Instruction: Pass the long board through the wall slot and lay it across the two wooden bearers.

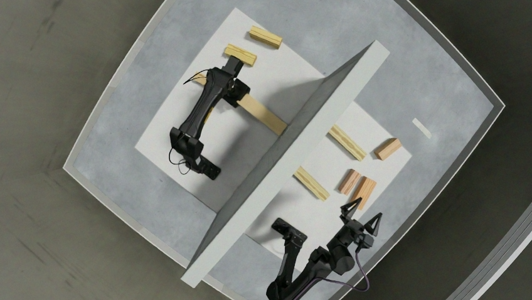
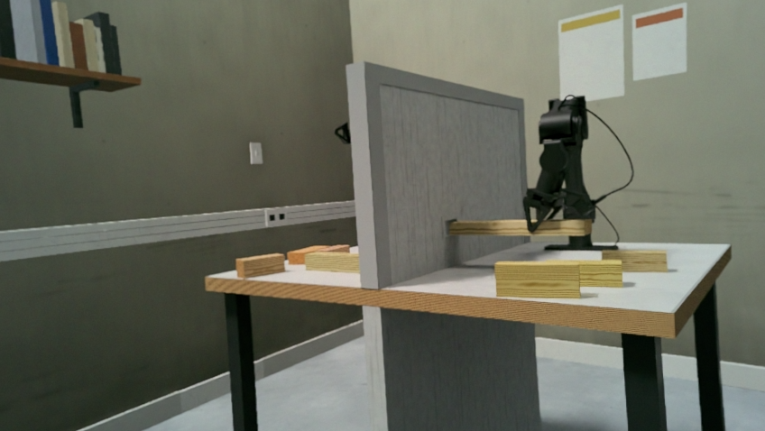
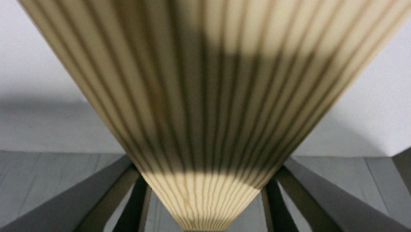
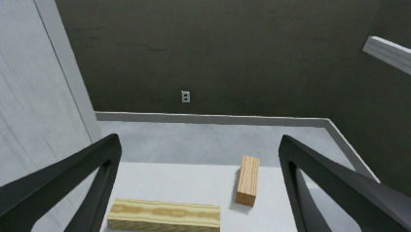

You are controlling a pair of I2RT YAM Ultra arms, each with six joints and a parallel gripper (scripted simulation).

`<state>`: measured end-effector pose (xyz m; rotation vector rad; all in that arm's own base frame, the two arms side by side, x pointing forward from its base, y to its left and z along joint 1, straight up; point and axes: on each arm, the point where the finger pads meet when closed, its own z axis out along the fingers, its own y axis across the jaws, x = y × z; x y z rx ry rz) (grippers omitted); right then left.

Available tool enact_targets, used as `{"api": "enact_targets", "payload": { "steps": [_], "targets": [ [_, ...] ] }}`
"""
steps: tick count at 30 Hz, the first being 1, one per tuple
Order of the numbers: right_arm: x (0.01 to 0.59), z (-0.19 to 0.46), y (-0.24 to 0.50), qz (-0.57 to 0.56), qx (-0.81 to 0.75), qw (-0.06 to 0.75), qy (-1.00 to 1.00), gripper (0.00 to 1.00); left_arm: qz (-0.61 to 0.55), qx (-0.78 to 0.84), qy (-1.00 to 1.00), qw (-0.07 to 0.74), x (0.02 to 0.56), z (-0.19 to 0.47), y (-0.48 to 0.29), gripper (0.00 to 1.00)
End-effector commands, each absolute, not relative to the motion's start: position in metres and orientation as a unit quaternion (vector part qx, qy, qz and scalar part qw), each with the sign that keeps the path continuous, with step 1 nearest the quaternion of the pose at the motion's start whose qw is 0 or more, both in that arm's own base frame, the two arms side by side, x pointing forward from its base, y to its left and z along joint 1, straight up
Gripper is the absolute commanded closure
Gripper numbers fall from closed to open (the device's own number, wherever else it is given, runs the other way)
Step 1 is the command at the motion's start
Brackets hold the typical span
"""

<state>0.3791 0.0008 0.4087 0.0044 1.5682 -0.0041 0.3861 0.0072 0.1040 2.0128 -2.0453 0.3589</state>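
Near blocks: two short yellow ones (image 1: 265, 37) (image 2: 537, 279) (image 1: 240, 54) (image 2: 601, 272), nearer than the board, no brands I can spot.
Long board (image 1: 262, 113) (image 2: 498, 227) (image 3: 205, 97): up off the surface (image 1: 164, 137) (image 2: 648, 288), tip at the slot (image 2: 451, 221) in the grey wall (image 1: 287, 164) (image 2: 434, 144) (image 3: 29, 175) (image 4: 44, 97); can't tell if it's in. Looks stiff, fairly light, not fragile.
Grip spot: side edges; tail-end hold leaves reach but tip may droop, imo.
Left end effector (image 1: 236, 95) (image 2: 537, 222) (image 3: 205, 195): pinching the board.
Far-side bearers (image 1: 347, 142) (image 2: 332, 261) (image 4: 166, 212) (image 1: 311, 183): flat, board not on them yet.
Right end effector (image 1: 370, 206) (image 4: 201, 138): spread wide, nothing in it.
Back-wall sheets (image 2: 591, 59) (image 2: 659, 45): coloured bands, zero readable writing.
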Motion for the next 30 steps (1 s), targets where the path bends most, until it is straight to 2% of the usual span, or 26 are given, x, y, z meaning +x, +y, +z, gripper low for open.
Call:
{"api": "enact_targets", "payload": {
  "steps": [1, 3, 8, 10, 30],
  "targets": [
    [0.369, 0.429, -0.004, -0.008, 0.007, 0.722, 0.692, 0.0, 0.155, 0.686, -0.701, 0.116, 0.39, 0.125, -0.007, 1.0],
    [0.369, 0.429, -0.004, -0.008, 0.007, 0.722, 0.692, 0.0, 0.142, 0.689, -0.697, 0.136, 0.378, 0.116, -0.01, 1.0],
    [0.369, 0.429, -0.004, -0.008, 0.007, 0.722, 0.692, 0.0, 0.16, 0.685, -0.702, 0.11, 0.393, 0.128, -0.01, 1.0],
    [0.369, 0.429, -0.004, -0.008, 0.007, 0.722, 0.692, 0.0, 0.146, 0.688, -0.699, 0.13, 0.381, 0.119, -0.013, 1.0],
    [0.369, 0.429, -0.004, -0.008, 0.007, 0.722, 0.692, 0.0, 0.153, 0.687, -0.7, 0.123, 0.386, 0.122, -0.024, 1.0]
  ]
}}
